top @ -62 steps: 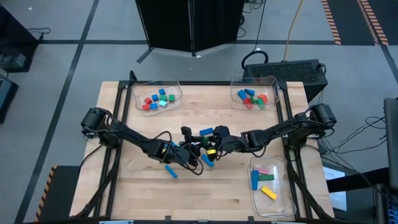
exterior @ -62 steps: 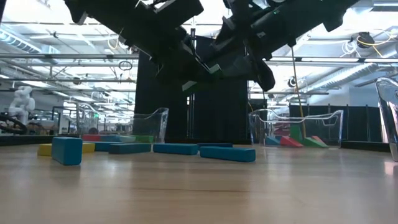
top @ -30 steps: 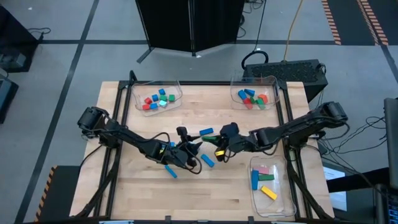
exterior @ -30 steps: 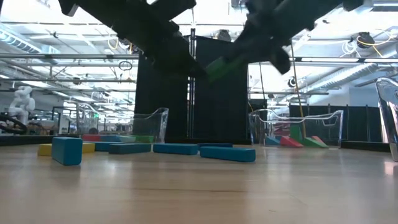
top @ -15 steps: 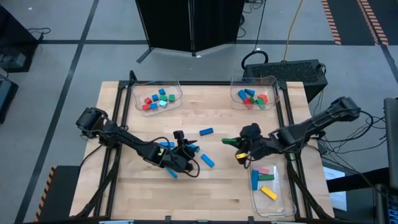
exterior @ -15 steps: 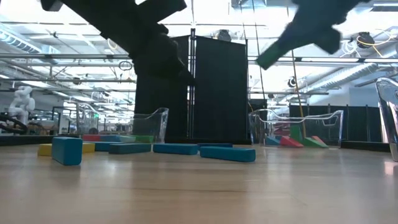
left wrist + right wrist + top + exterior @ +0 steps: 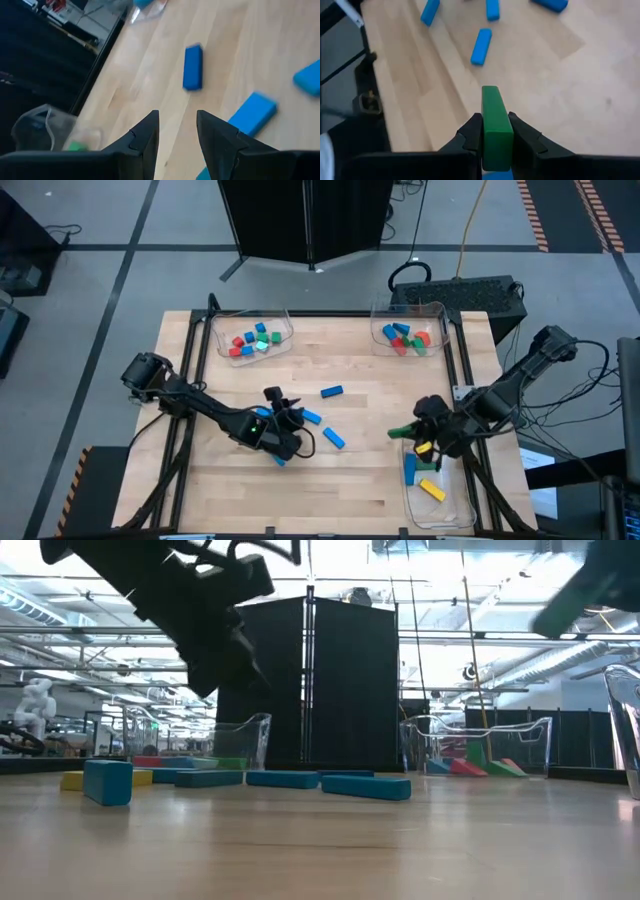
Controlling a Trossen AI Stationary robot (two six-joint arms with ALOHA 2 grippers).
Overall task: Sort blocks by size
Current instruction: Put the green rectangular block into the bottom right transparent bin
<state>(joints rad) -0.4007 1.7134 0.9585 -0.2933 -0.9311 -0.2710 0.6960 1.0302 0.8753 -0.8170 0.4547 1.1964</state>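
Several blue blocks (image 7: 331, 391) lie flat on the wooden table's middle; in the low view a blue bar seen end-on and a yellow block (image 7: 70, 780) rest there too. My left gripper (image 7: 287, 406) hovers open over the blue blocks, nothing between its fingers (image 7: 145, 132). My right gripper (image 7: 408, 431) is shut on a green bar block (image 7: 400, 431) at the far left corner of the near right tray (image 7: 462, 510), above the table. My right gripper pinches the green bar's two long sides (image 7: 496, 131) between its two fingers, at the bar's rear end. The fingers slant down from the table's right side and lie along the bar. The bar sticks out ahead of the fingertips, lifted clear of the table.
Two clear trays at the far edge (image 7: 285, 330) (image 7: 440, 315) hold small mixed-colour blocks. The near right tray holds blue, pink, green and yellow bars. A blue bar (image 7: 481, 46) lies ahead of my right gripper. The table's near left part is bare wood.
My right gripper has carried the green bar from the table's middle toward the right edge and the near right tray, rising and turning as it went. My left gripper has drawn back a little toward the left edge and tipped, staying open.
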